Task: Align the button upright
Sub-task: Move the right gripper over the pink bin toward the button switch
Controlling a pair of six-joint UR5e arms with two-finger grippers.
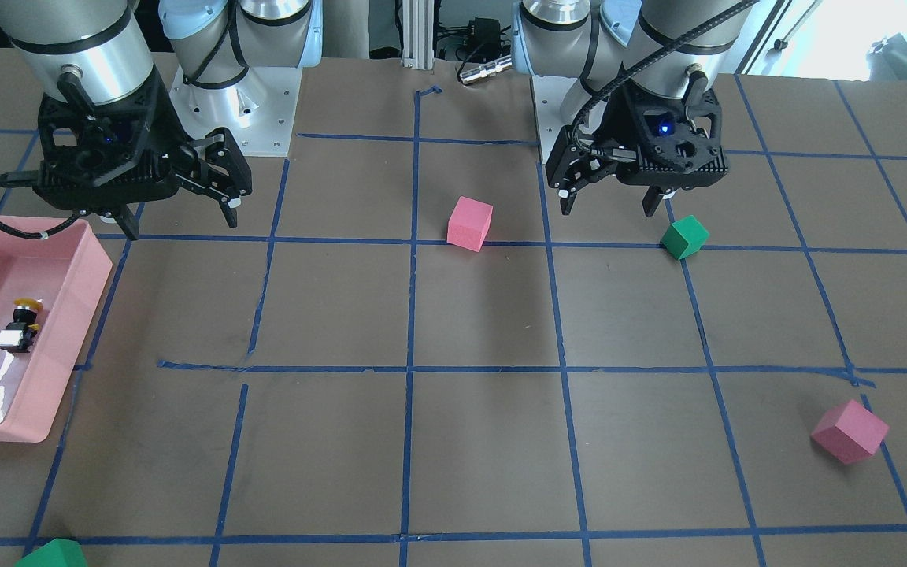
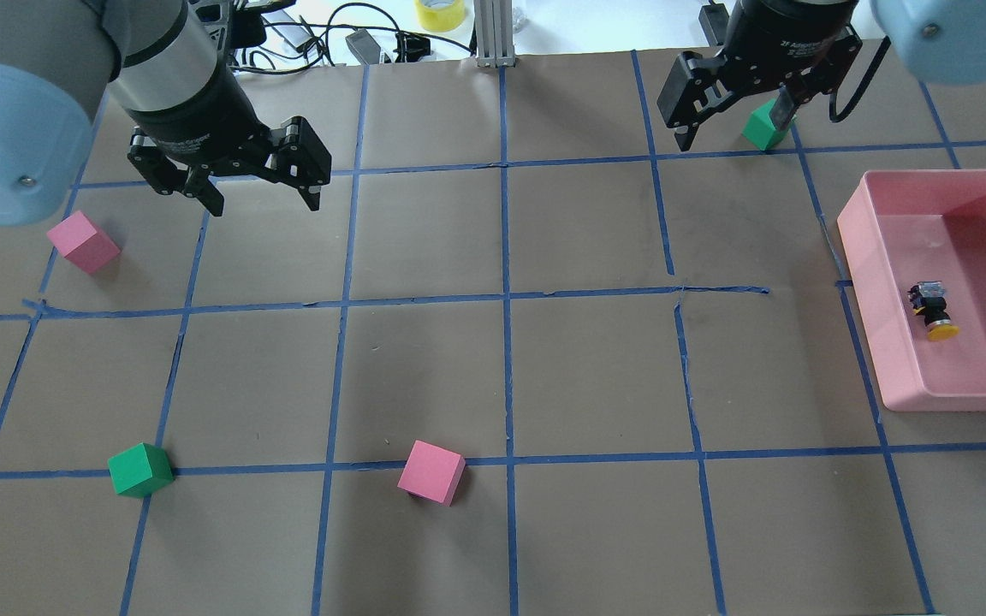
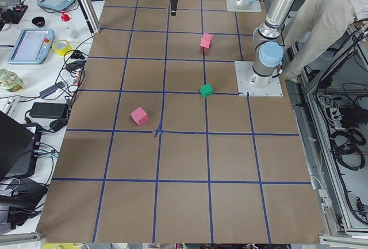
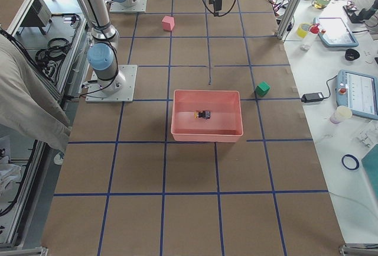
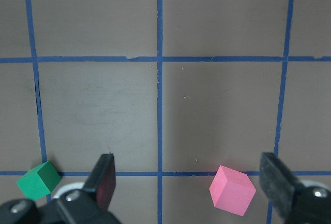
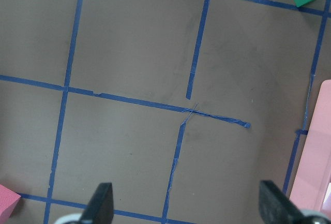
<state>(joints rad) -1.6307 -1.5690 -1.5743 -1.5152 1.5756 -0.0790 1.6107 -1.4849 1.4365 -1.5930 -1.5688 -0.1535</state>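
The button [image 2: 934,310] lies on its side inside the pink tray [image 2: 865,291], yellow cap toward the robot's side and whitish base away from it. It also shows in the front-facing view [image 1: 20,324] and the exterior right view [image 4: 204,114]. My right gripper [image 2: 728,128] hangs open and empty above the table, beyond the tray's far left corner and well apart from the button. My left gripper [image 2: 266,204] is open and empty over the far left part of the table. Both wrist views show open jaws over table with foam cubes on it.
Pink foam cubes [image 2: 82,242] [image 2: 431,472] and green foam cubes [image 2: 140,469] [image 2: 764,127] are scattered on the brown, blue-taped table. The far green cube sits just behind my right gripper. The tray's edge [image 6: 315,172] shows in the right wrist view.
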